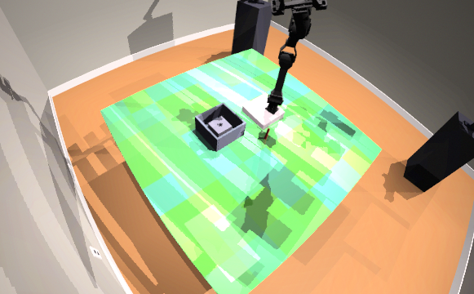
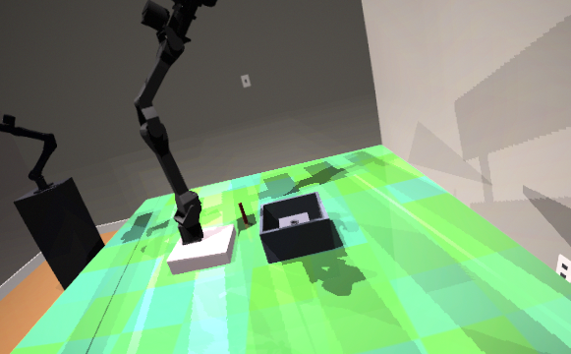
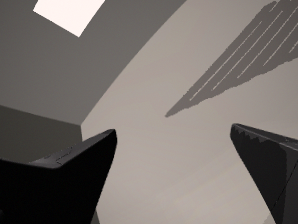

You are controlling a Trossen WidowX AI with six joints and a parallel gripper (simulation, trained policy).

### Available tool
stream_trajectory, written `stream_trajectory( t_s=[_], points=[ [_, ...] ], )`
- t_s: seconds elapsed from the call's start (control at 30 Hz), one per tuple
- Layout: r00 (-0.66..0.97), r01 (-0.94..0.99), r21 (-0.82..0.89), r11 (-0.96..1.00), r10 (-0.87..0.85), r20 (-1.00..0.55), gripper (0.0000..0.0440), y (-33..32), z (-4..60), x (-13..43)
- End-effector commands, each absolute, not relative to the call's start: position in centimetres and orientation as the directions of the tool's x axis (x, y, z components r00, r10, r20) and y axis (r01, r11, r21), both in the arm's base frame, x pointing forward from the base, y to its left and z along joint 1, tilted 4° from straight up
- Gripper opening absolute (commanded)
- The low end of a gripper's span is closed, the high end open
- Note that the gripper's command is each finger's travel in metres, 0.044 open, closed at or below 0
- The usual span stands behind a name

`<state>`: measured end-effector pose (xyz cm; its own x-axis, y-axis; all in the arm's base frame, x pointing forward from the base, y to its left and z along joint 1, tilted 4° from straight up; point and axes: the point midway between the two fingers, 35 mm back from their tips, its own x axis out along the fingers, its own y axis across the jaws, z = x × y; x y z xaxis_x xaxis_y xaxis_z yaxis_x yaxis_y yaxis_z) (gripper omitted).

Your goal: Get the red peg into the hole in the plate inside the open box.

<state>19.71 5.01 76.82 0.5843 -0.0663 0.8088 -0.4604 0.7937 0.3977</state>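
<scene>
Red peg aside, what fills the top view is the green patterned table, then the open dark box with a holed plate at its bottom. Smaller, the arm's fingers stand wide open, holding nothing; smallest, that peg is outside the box, near it, upright with a slight lean.

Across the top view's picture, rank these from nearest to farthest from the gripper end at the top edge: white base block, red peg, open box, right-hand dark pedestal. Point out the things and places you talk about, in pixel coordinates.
1. White base block [image 1: 256, 111] [image 2: 218, 243]: below.
2. Red peg [image 1: 267, 134] [image 2: 243, 213] and open box [image 1: 230, 140] [image 2: 300, 242]: too close to call; box farther left.
3. Right-hand dark pedestal [image 1: 445, 153] [image 2: 56, 221]: far right.
</scene>
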Motion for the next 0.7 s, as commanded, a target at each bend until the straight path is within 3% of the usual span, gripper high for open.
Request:
stream_trajectory(
  t_s=[0.0,0.07,0.67],
  points=[
    [0.6,-0.447,0.399,0.8,-0.063,0.798,0.0421,5.0,76.5,20.1],
    [0.646,-0.413,0.407,0.814,-0.053,0.762,0.044,5.2,75.4,21.4],
    [0.966,-0.097,0.442,0.892,-0.023,0.257,0.044,5.6,60.5,32.7]
  ],
)
